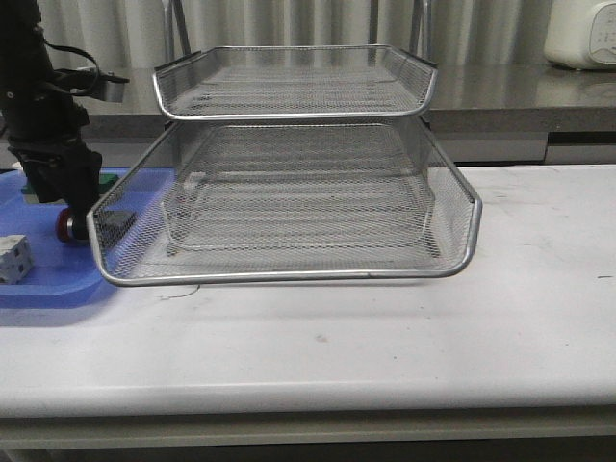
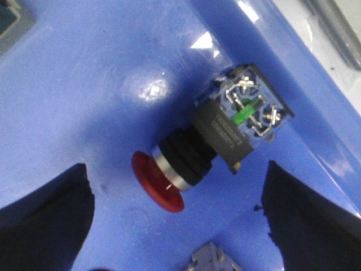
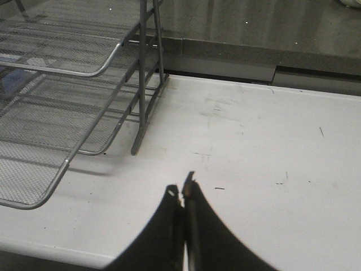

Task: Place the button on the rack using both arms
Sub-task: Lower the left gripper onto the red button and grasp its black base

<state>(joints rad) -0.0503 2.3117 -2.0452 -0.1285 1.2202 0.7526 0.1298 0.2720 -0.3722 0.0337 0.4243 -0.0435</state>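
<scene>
The button lies on its side on the blue tray, red mushroom head toward the fingers and its terminal end away from them. My left gripper hangs open just above it, one dark finger on either side, touching nothing. From the front, the left arm reaches down at the far left, and the red head shows beneath it. The silver wire-mesh rack fills the table's middle. My right gripper is shut and empty over bare table beside the rack; the front view does not show it.
A white block sits on the blue tray left of the rack, and a green block lies behind the left arm. A grey part lies close to the left fingers. A white appliance stands at the back right.
</scene>
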